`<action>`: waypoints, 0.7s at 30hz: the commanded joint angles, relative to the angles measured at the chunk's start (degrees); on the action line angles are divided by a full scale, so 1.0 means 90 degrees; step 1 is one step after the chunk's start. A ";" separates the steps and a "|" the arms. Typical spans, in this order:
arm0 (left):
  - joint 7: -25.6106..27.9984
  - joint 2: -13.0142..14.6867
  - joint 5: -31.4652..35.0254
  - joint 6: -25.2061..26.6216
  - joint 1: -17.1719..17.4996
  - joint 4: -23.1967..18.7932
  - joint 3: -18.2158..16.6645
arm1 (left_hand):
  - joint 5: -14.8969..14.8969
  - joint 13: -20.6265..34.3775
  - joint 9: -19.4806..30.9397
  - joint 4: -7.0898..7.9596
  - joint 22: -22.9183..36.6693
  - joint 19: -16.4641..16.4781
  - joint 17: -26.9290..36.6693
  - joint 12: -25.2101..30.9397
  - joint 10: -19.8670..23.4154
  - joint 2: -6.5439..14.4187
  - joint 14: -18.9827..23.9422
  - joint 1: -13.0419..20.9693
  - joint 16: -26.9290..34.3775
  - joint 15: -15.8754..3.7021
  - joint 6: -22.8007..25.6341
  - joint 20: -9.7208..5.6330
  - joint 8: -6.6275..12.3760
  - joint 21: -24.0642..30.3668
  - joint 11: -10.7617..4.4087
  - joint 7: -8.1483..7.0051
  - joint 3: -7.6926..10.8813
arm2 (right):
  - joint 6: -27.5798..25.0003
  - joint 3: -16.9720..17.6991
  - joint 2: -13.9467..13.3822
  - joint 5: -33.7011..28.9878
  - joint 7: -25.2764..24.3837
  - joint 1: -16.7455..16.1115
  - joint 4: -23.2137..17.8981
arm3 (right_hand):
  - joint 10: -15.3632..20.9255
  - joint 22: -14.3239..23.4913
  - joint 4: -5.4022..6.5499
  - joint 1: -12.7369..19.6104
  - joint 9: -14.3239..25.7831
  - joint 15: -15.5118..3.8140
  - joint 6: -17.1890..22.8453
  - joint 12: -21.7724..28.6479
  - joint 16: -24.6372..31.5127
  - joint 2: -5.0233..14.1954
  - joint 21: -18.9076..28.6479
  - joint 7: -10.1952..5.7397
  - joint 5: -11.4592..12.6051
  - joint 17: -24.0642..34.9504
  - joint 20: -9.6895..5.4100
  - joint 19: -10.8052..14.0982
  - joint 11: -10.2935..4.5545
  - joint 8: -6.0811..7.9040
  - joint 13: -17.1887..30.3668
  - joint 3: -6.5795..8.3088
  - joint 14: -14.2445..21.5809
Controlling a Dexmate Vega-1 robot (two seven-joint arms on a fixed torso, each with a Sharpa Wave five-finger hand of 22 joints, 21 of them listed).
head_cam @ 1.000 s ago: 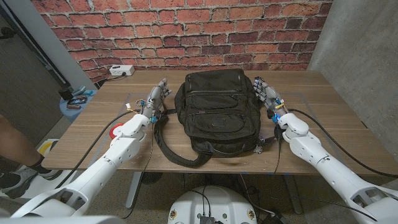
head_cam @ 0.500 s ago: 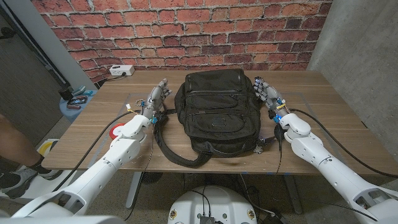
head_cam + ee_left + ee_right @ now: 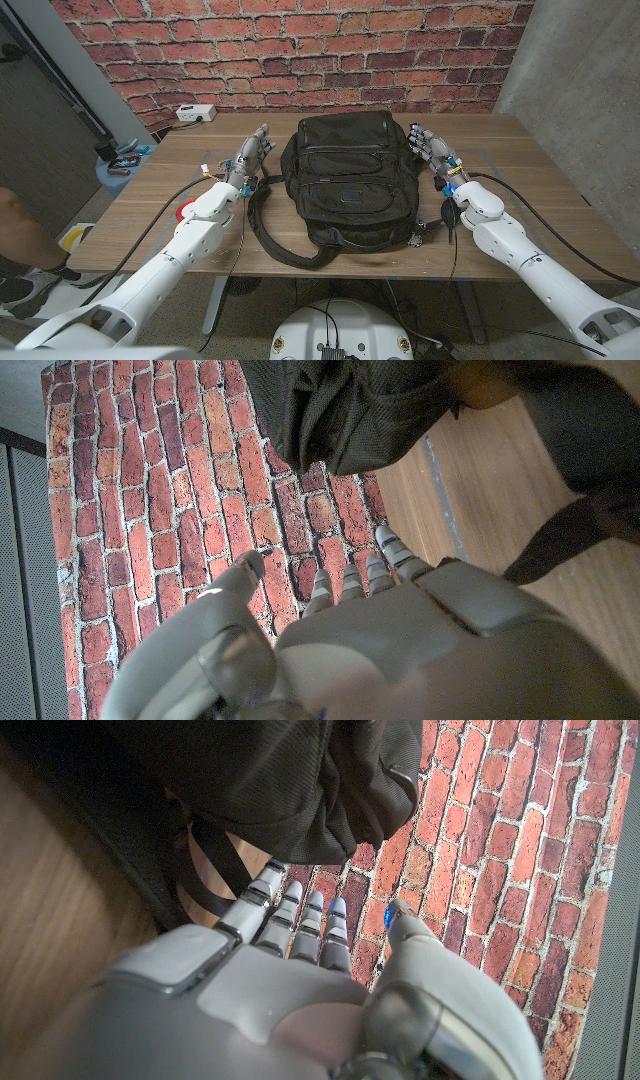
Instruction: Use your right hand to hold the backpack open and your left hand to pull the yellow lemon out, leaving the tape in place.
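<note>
A black backpack (image 3: pixel 347 178) lies on the wooden table (image 3: pixel 540 190), its zippers closed as far as I can see; no lemon or tape shows. My left hand (image 3: pixel 250 156) stands just left of the bag, fingers straight and apart, holding nothing. My right hand (image 3: pixel 430 150) stands close beside the bag's right side, fingers extended, empty. In the left wrist view my left hand (image 3: pixel 360 630) points past the backpack (image 3: pixel 350 410) toward the brick wall. In the right wrist view my right hand (image 3: pixel 290 980) reaches alongside the backpack (image 3: pixel 270 780).
The bag's strap (image 3: pixel 270 235) loops over the table in front of my left arm. A red and white round object (image 3: pixel 184 211) lies by the left forearm. A white power strip (image 3: pixel 196 113) sits at the back left corner. A person's leg (image 3: pixel 20 225) is at far left.
My right hand has risen slightly beside the bag's right side. The left hand and the backpack stay put.
</note>
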 commanded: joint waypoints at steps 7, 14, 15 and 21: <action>-0.0360 -0.0006 -0.0037 -0.0105 -0.0309 0.0387 0.0011 | 0.0024 0.0023 0.0034 -0.0049 0.0007 0.0080 0.0022 0.0036 -0.0018 -0.0001 -0.0011 0.0093 0.0032 0.0053 -0.0015 0.0005 0.0051 -0.0032 0.0042 0.0001 -0.0011 | 0.0044 0.0086 -0.0422 -0.0543 -0.0512 -0.0522 -0.0968 | 0.0049 0.0029 -0.0069 0.0111 0.0019 -0.0186 0.0044 0.0028 0.0033 -0.0010 -0.0003 0.0041 0.0041 -0.0009 -0.0212 0.0029 0.0024 0.0016 0.0007 0.0019 0.0012; -0.0479 -0.0036 -0.0047 -0.0131 -0.0425 0.0521 0.0033 | 0.0025 0.0022 0.0035 -0.0067 0.0008 0.0087 0.0021 0.0036 -0.0016 0.0002 -0.0009 0.0100 0.0032 0.0060 -0.0006 0.0011 0.0052 -0.0047 0.0048 0.0008 -0.0017 | -0.0010 0.0149 -0.0633 -0.0796 -0.0707 -0.0734 -0.1414 | 0.0052 0.0029 -0.0108 0.0144 0.0018 -0.0180 0.0051 0.0028 0.0032 -0.0022 -0.0008 0.0051 0.0044 -0.0027 -0.0209 0.0030 0.0034 0.0017 0.0006 0.0021 0.0013; -0.0478 -0.0032 -0.0043 -0.0126 -0.0431 0.0522 0.0034 | 0.0025 0.0022 0.0035 -0.0069 0.0008 0.0087 0.0021 0.0037 -0.0015 0.0003 -0.0009 0.0101 0.0032 0.0060 -0.0004 0.0008 0.0053 -0.0049 0.0049 0.0009 -0.0017 | -0.0020 0.0155 -0.0654 -0.0830 -0.0731 -0.0757 -0.1464 | 0.0055 0.0029 -0.0113 0.0148 0.0018 -0.0178 0.0053 0.0029 0.0032 -0.0023 -0.0008 0.0049 0.0044 -0.0030 -0.0207 0.0032 0.0035 0.0018 0.0006 0.0021 0.0012; -0.0518 -0.0005 -0.0031 -0.0100 -0.0476 0.0516 0.0044 | 0.0027 0.0022 0.0035 -0.0087 0.0008 0.0096 0.0020 0.0038 -0.0012 0.0004 -0.0007 0.0110 0.0031 0.0064 0.0001 0.0005 0.0053 -0.0061 0.0064 0.0012 -0.0020 | -0.0071 0.0190 -0.0752 -0.0970 -0.0827 -0.0868 -0.1715 | 0.0073 0.0029 -0.0147 0.0180 0.0017 -0.0181 0.0061 0.0035 0.0031 -0.0027 -0.0013 0.0054 0.0048 -0.0046 -0.0212 0.0031 0.0034 0.0020 0.0005 0.0024 0.0011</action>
